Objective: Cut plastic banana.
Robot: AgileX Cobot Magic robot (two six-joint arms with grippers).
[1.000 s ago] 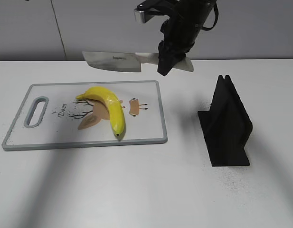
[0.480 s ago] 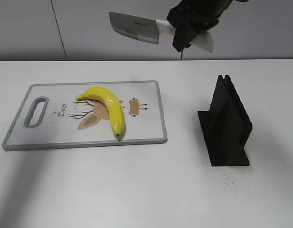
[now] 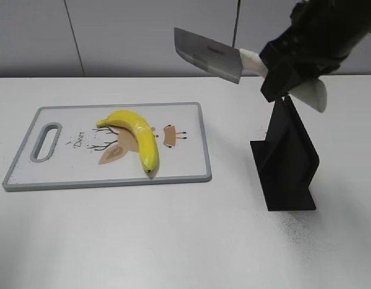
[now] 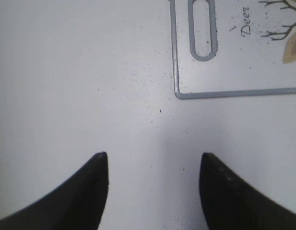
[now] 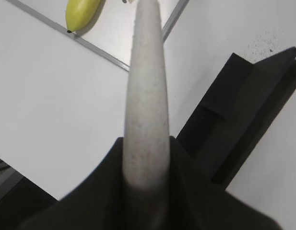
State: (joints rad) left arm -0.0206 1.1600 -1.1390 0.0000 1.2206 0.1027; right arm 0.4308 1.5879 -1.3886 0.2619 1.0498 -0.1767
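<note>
The yellow plastic banana [image 3: 137,135] lies whole on the white cutting board [image 3: 65,171]; its tip also shows in the right wrist view [image 5: 80,12]. My right gripper [image 3: 284,81] is shut on the pale handle [image 5: 145,110] of a cleaver, whose grey blade [image 3: 206,54] hangs in the air near the board's back right corner, left of the black knife stand [image 3: 287,159]. My left gripper [image 4: 152,165] is open and empty over bare table, just off the board's handle-hole corner [image 4: 203,28].
The black knife stand also shows in the right wrist view [image 5: 234,110], close beside the handle. A grey wall runs behind the table. White table [image 3: 173,241] lies in front of the board.
My right gripper has carried the cleaver up from behind the board and then rightward, toward the black stand. The banana and board have not moved.
</note>
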